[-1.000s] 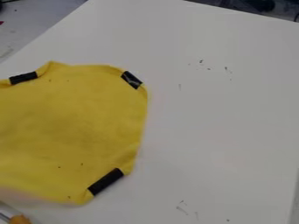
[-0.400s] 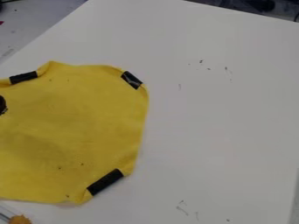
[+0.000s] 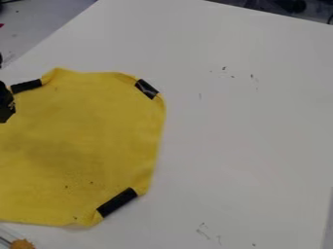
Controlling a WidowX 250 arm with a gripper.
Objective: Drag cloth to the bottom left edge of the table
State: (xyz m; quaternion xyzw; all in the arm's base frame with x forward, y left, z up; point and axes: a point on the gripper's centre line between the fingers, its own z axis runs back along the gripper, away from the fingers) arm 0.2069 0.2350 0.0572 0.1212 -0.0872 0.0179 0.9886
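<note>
White table (image 3: pixel 247 136) was spread under the camera view, with small dark marks (image 3: pixel 224 68) upon it. The yellow cloth (image 3: pixel 78 141) lay at the left side of this view, near the lower left corner. The black gripper (image 3: pixel 6 108) was at the left border, over or beside the upper part of the cloth; whether it was released or clenched, I could not tell. From it, most of the visible cloth lay downward and rightward, so a drag probably required a downward pull. On the black strips (image 3: pixel 117 202), I could read no writing.
</note>
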